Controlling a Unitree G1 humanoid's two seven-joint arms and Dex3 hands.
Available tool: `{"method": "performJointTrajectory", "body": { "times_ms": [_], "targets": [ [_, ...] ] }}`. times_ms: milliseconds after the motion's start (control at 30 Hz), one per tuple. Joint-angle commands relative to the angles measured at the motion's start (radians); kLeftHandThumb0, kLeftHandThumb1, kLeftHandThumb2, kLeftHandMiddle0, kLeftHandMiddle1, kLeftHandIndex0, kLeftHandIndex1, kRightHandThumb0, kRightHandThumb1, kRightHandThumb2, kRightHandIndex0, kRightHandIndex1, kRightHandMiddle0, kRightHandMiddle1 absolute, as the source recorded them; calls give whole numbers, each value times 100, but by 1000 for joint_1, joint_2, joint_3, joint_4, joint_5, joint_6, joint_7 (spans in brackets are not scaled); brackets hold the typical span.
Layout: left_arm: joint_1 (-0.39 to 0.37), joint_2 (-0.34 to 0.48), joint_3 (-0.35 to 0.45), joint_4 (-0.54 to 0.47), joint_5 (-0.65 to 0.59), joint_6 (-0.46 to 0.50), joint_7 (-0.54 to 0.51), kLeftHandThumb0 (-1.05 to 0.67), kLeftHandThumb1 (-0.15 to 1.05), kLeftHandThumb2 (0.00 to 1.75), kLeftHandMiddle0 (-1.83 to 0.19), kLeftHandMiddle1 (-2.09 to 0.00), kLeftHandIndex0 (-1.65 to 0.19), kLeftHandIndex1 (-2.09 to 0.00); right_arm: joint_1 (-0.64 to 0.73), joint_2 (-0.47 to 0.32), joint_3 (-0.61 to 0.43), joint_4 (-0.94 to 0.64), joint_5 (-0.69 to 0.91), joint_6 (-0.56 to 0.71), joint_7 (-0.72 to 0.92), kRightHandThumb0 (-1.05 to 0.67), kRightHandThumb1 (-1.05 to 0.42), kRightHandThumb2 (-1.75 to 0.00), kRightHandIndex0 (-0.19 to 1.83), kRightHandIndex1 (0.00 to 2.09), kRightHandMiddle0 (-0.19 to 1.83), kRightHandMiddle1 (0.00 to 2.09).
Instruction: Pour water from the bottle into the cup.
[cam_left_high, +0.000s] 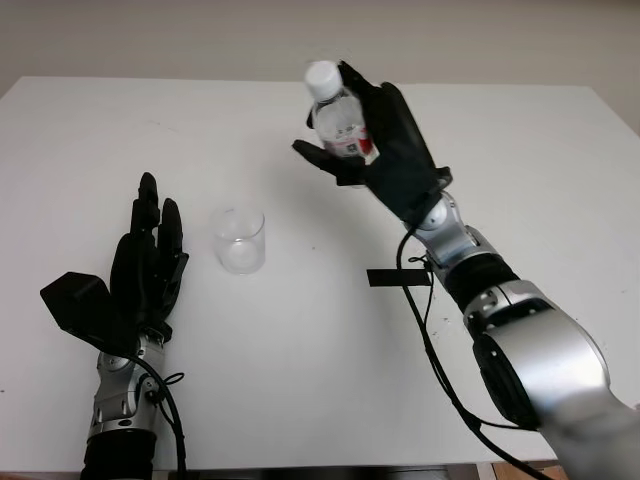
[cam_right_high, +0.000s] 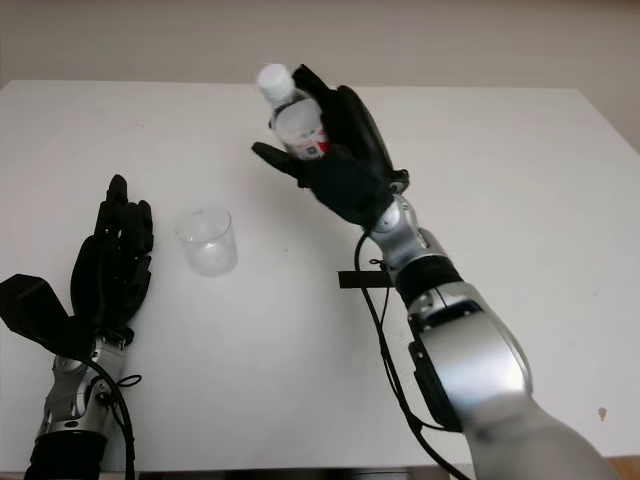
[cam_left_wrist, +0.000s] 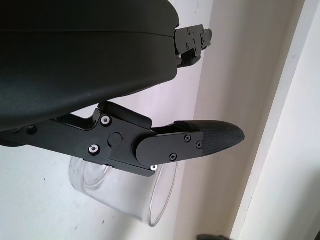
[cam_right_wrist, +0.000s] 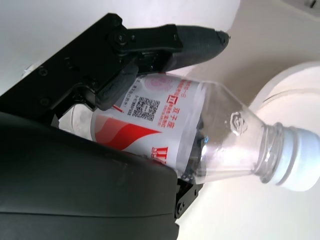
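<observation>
Left eye view finds the right hand (cam_left_high: 385, 140) clasping the capped bottle (cam_left_high: 338, 118) aloft, right of the empty cup (cam_left_high: 240, 240); left hand (cam_left_high: 145, 265) open beside it; pouring outstanding.

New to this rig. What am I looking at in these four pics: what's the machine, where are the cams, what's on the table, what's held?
It is a humanoid robot with two arms, each ending in a black multi-fingered hand. Two pictures come from a stereo camera on its head, looking down at a white table. The other two come from cameras at each wrist, so each hand's own shell looms large. On the table stands a clear cup. The right hand holds a capped plastic bottle with a red and white label above the table, beyond and right of the cup. The left hand is open, beside the cup.
</observation>
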Motion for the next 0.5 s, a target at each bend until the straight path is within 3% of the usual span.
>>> {"method": "performJointTrajectory", "body": {
  "times_ms": [0,167,233,333,467],
  "targets": [
    [11,3,6,5,-7,11,-5,-69,105,47,17,-5,16,-5,77,2,-32,-101,34,66,29,-18,-85,-55,143,209,135,209],
    [14,8,9,1,-4,11,-6,-70,105,48,17,-5,17,-5,258,22,-84,-374,115,272,99,-17,-88,-52,148,209,132,209],
    [19,9,10,-7,0,10,-1,-71,105,49,17,-5,17,-5,330,36,-114,-514,187,400,140,-18,-98,-35,148,209,124,209],
    [24,15,9,-10,5,-1,-8,-70,105,55,19,-5,18,-5,415,50,-145,-680,262,544,167,-16,-104,-28,154,209,122,209],
    [29,15,8,-17,3,1,-12,-69,105,58,18,-6,17,-5,480,56,-163,-805,289,635,179,-16,-105,-29,160,209,125,209]
  ]
}}
